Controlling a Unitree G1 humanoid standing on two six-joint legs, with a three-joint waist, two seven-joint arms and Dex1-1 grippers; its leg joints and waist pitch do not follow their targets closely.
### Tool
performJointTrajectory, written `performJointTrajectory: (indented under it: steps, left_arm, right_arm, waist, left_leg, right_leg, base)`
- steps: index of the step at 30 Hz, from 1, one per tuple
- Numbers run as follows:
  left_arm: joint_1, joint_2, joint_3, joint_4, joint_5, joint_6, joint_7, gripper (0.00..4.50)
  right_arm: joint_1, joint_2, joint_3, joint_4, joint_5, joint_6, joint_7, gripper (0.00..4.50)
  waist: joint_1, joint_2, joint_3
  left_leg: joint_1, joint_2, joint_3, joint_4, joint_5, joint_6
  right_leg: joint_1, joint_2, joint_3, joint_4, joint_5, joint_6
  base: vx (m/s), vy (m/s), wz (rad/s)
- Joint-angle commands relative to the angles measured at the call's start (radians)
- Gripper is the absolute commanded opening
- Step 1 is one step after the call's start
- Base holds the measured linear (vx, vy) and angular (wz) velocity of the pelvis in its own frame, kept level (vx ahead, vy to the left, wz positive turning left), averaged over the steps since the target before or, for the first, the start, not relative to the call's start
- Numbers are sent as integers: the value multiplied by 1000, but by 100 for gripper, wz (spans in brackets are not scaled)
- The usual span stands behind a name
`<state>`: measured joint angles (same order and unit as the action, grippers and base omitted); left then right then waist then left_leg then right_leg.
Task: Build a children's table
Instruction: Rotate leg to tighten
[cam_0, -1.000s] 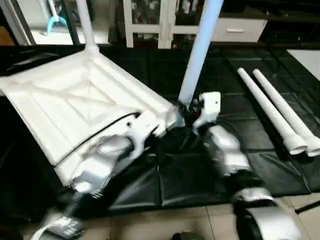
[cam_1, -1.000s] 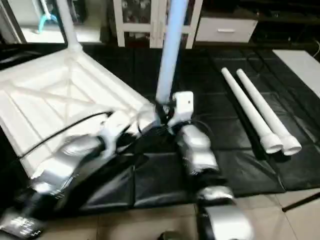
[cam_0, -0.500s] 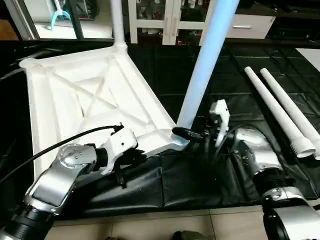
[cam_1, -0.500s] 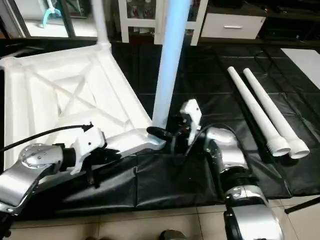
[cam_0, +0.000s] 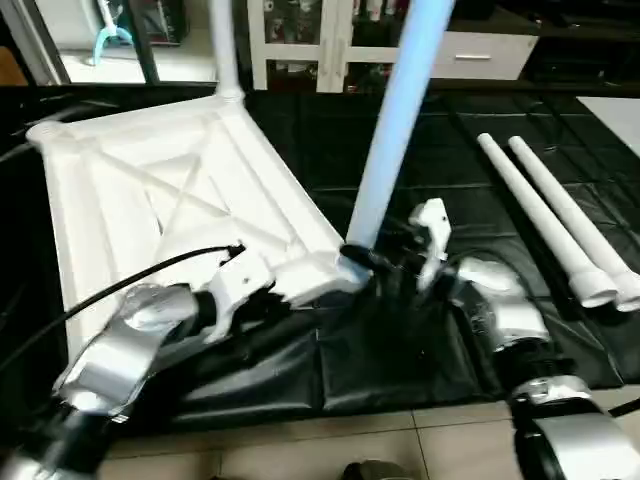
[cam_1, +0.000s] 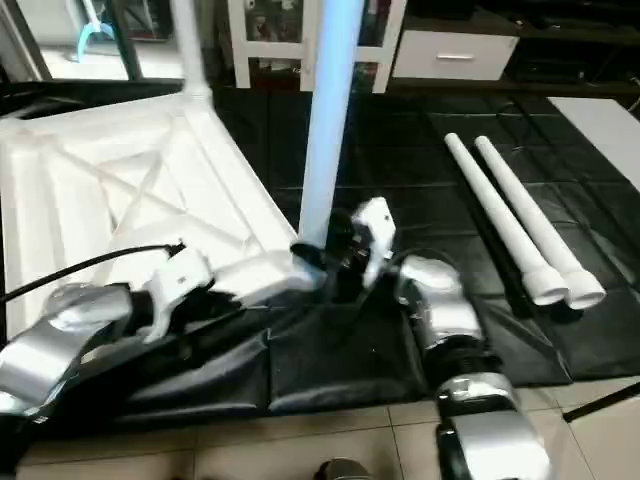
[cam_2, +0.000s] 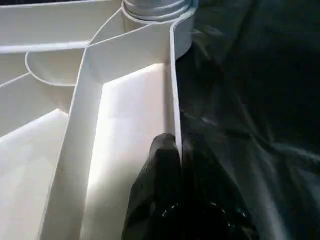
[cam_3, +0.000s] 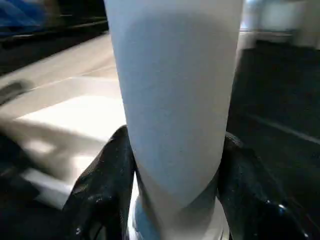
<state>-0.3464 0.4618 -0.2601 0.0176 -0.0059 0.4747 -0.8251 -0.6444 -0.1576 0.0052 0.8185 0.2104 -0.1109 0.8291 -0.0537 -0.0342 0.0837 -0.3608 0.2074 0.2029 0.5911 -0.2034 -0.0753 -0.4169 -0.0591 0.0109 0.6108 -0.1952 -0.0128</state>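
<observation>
On the black floor mat in the left eye view, the table top lies upside down, its ribbed underside up, filling the frame from about nine o'clock to the centre. One leg stands in the far corner socket at roughly eleven o'clock. A second leg rises from the near corner socket at the centre and leaves the frame at twelve o'clock. The right gripper has its black fingers around the base of this leg, just above the socket. The left gripper sits at the top's near edge, at about seven o'clock from the centre. Two loose legs lie side by side on the mat at three o'clock, well apart from the top. A white cabinet stands at the back.

Across the right eye view the layout is the same: the loose legs rest at three o'clock and the upright leg stands at the centre.

Seen from the left wrist, the black fingers are pressed together over the thin rim wall of the top, pinching it, with the corner socket beyond.

Seen from the right wrist, both fingers flank the pale leg and touch it on either side, clamped on it.
</observation>
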Motion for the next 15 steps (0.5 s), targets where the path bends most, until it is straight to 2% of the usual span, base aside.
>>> performJointTrajectory:
  steps: [1, 2, 3, 4, 6, 7, 11, 13, 15]
  left_arm:
    - [15, -33, -38, 44, 12, 32, 43, 0]
    - [-8, -71, -37, 70, 26, 46, 94, 0]
    - [-30, -109, -31, 96, 33, 57, 140, 0]
    - [-61, -162, -23, 132, 41, 72, 203, 0]
    - [-80, -197, -21, 151, 44, 91, 239, 0]
    - [-105, -245, -32, 173, 58, 111, 269, 0]
    - [-123, -299, -42, 189, 65, 136, 300, 0]
    - [-110, -293, -56, 166, 60, 127, 273, 0]
    - [-100, -280, -58, 154, 56, 119, 255, 0]
  right_arm:
    - [14, -7, -10, 71, -76, 45, -174, 197]
    - [11, 12, -24, 85, -92, 72, -299, 196]
    - [10, 34, -42, 96, -86, 102, -379, 195]
    - [10, 65, -66, 112, -77, 144, -485, 193]
    - [10, 92, -80, 120, -67, 160, -543, 192]
    - [11, 143, -92, 129, -58, 159, -626, 192]
    - [18, 202, -76, 120, -64, 148, -662, 192]
    - [14, 219, -67, 112, -53, 123, -620, 192]
    - [8, 215, -69, 112, -43, 107, -586, 192]
  waist:
    - [2, 4, -40]
    - [2, 4, -40]
    - [3, 5, -39]
    - [0, 3, -41]
    - [2, 3, -41]
    - [3, 2, -42]
    - [6, 3, -45]
    - [6, 3, -49]
    - [5, 3, -52]
  left_leg:
    - [9, 21, -12, -79, -286, -1]
    - [10, 20, -13, -79, -291, -3]
    - [12, 18, -12, -78, -294, -12]
    - [13, 17, -13, -80, -301, -21]
    - [14, 15, -14, -79, -315, -27]
    - [15, 13, -13, -78, -338, -23]
    - [13, 12, -14, -81, -352, -17]
    - [6, 12, -16, -83, -335, -14]
    - [3, 13, -15, -83, -327, -9]
  right_leg:
    - [24, -47, 20, -87, -346, -193]
    - [23, -47, 21, -90, -358, -185]
    - [17, -46, 22, -93, -374, -172]
    - [16, -43, 22, -92, -378, -159]
    - [14, -42, 21, -94, -395, -140]
    - [10, -42, 22, -100, -413, -122]
    - [4, -37, 21, -102, -392, -98]
    - [11, -37, 20, -97, -350, -99]
    - [13, -36, 19, -95, -313, -106]
  base:
    - [0, 0, 0]
    - [0, 0, 0]
    - [0, 0, 0]
    - [0, 0, 0]
    - [0, 0, 0]
    - [0, 0, 0]
    - [0, 0, 0]
    - [0, 0, 0]
    - [0, 0, 0]
